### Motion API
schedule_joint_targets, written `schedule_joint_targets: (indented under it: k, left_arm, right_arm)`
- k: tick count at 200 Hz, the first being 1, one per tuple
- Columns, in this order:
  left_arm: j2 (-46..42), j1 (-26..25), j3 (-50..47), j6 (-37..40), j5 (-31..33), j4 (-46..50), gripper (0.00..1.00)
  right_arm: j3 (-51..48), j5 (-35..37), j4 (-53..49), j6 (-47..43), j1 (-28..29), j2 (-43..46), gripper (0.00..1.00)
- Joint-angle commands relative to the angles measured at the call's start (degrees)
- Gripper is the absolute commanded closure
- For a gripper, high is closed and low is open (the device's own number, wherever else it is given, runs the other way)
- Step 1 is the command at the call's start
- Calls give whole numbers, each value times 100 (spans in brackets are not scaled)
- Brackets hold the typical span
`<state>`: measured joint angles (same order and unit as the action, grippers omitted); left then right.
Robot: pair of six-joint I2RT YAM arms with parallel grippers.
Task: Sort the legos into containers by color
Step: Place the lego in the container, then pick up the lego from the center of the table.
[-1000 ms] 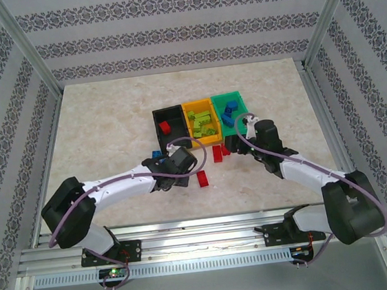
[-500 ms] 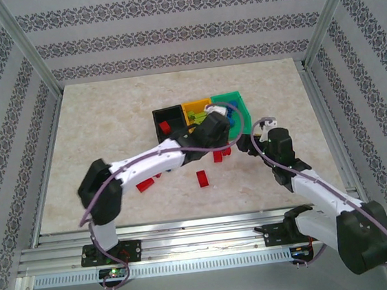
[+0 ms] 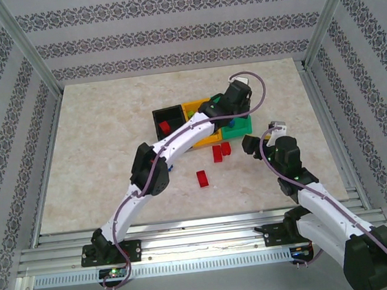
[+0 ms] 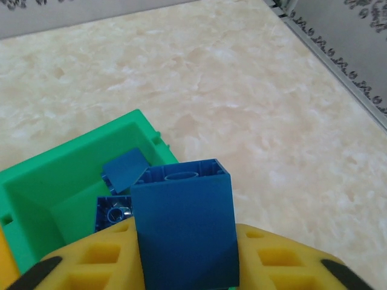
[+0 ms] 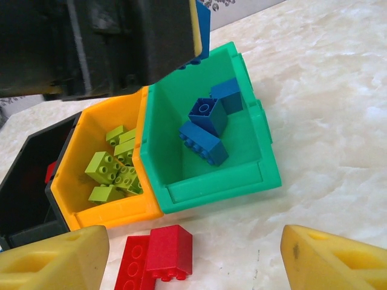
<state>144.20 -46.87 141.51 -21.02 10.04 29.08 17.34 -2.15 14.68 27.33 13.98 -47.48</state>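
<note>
My left gripper (image 4: pixel 184 257) is shut on a blue lego (image 4: pixel 184 223), its yellow fingers (image 4: pixel 100 260) on both sides, held above the green container (image 4: pixel 57 181). Three blue legos (image 4: pixel 124 170) lie inside that bin. From above, the left gripper (image 3: pixel 226 107) hangs over the green container (image 3: pixel 241 127). My right gripper (image 5: pixel 193 257) is open and holds nothing, low over the table before the bins, with two red legos (image 5: pixel 168 251) just left of its middle. The yellow-orange container (image 5: pixel 121 208) holds lime legos (image 5: pixel 115 169). A red lego (image 3: pixel 165 127) lies in the black container (image 3: pixel 157 115).
A third red lego (image 3: pixel 202 178) lies alone on the marble table (image 3: pixel 96 141), nearer the arm bases. The left arm (image 3: pixel 179 141) stretches diagonally across the black and yellow bins. Patterned walls and metal posts (image 3: pixel 28 55) enclose the table.
The left arm has swung from the table's near middle up and right over the green container, carrying the blue lego. The right gripper drew back toward the right and opened wider.
</note>
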Motion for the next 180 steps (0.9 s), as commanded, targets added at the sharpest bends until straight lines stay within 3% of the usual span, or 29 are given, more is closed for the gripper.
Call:
schedule_joint_targets:
  k: [1, 32, 67, 128, 180]
  left_arm:
    - [222, 115, 387, -176, -322, 487, 55]
    - [27, 126, 223, -165, -372, 621, 42]
    - [-612, 108, -589, -123, -297, 626, 40]
    - [-3256, 115, -4926, -697, -152, -1059, 40]
    - [-4789, 116, -7145, -1115, 275, -660, 40]
  right_arm:
    - [-82, 137, 18, 105, -53, 14, 24]
    - [-117, 86, 99, 147, -56, -6, 24]
    - [-146, -7, 179, 162, -55, -118, 24]
    - [-119, -209, 355, 175, 16, -585, 25]
    - [-13, -315, 421, 159, 249, -880, 25]
